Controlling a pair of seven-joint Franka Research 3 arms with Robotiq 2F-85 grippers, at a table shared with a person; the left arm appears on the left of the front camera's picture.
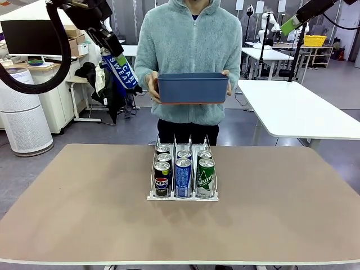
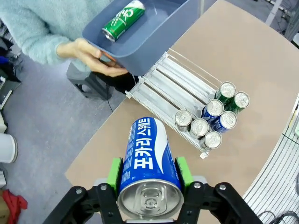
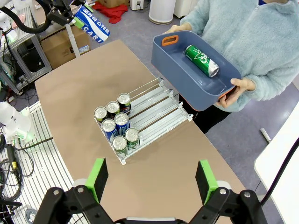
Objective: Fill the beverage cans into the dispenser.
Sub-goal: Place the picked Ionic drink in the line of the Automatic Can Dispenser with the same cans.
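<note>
Beverage cans [image 1: 183,171], slim and silver-topped, stand seven in the dispenser [image 1: 183,198] on the table [image 1: 84,197]: black, blue, green. Left fingers [image 2: 113,173] pinch a blue-and-white can [image 2: 148,154] aloft; right fingers [image 3: 97,178] spread. Another green can [image 3: 202,60] lies in the bin [image 3: 177,74].

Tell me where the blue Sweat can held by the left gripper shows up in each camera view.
Front view: the blue Sweat can is upper left, tilted, in the left gripper.
Left wrist view: bottom centre, its silver top toward the camera.
Right wrist view: top left corner, past the table's edge.
Shared landmark: the dispenser mid-table.
</note>
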